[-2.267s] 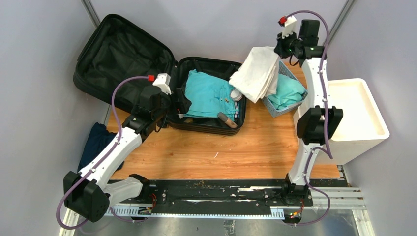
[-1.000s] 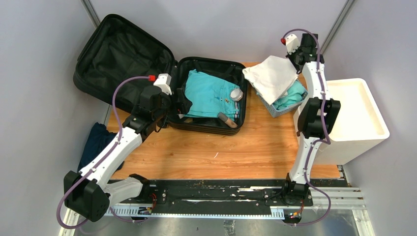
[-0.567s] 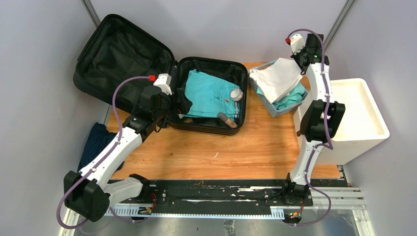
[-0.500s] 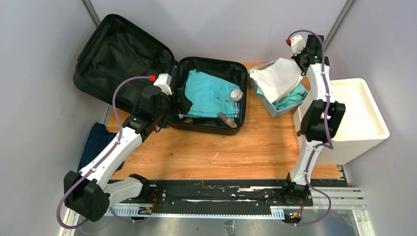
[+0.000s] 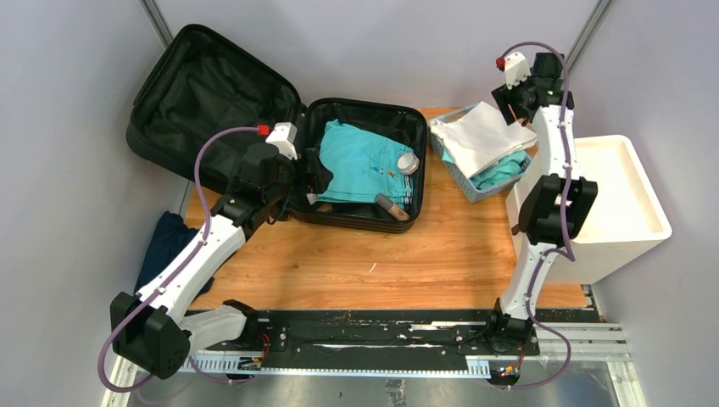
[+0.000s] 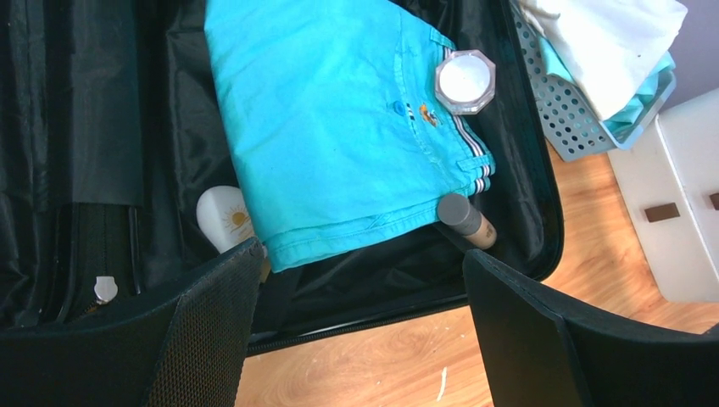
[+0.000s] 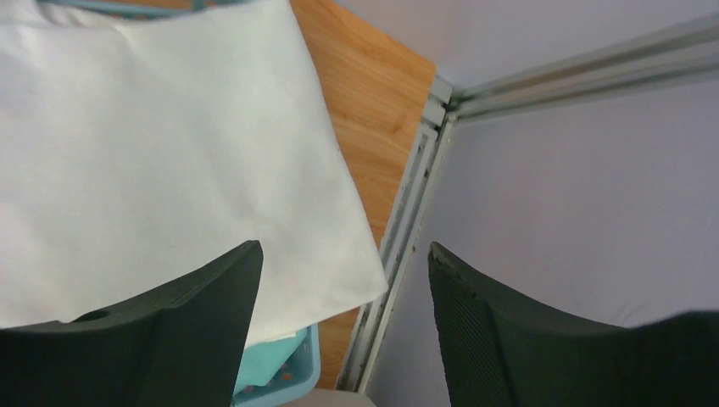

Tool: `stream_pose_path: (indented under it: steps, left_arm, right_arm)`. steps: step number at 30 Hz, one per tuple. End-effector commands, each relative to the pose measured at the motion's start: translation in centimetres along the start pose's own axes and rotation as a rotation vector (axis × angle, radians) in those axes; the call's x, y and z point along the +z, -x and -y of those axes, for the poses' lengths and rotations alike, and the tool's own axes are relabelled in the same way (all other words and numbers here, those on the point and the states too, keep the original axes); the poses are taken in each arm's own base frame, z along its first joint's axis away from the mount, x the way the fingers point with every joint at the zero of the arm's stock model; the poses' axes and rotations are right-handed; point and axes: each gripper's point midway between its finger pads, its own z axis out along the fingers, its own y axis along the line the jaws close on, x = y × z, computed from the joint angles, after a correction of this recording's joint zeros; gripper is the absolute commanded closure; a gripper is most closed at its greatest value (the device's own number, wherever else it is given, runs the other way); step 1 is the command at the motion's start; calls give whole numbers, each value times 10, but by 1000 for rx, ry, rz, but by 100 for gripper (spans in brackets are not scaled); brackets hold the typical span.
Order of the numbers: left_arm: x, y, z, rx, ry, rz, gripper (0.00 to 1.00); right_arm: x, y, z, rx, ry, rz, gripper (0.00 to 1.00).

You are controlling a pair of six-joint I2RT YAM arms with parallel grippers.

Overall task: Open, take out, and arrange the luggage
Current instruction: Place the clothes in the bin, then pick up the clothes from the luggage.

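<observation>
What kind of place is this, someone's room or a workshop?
Most likely a robotics test booth, not a home: plain grey panel walls close in a wooden table, two arms are bolted to a metal rail, and the luggage looks like a practice prop.

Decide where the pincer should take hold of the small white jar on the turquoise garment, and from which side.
Grip the white jar across two opposite flat faces of its eight-sided lid, coming down from above. It sits lid-up on the turquoise garment, sides exposed; the luggage wall close beside it probably blocks a sideways approach.
</observation>
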Motion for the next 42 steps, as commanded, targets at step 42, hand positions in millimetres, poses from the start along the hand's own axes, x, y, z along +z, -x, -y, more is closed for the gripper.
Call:
stream_pose_path:
  steps: [42]
  left_arm:
    - [139, -54, -53, -107, 325, -506, 33]
  right_arm:
    - [-125, 74, -300, 286, 1253, 304, 27]
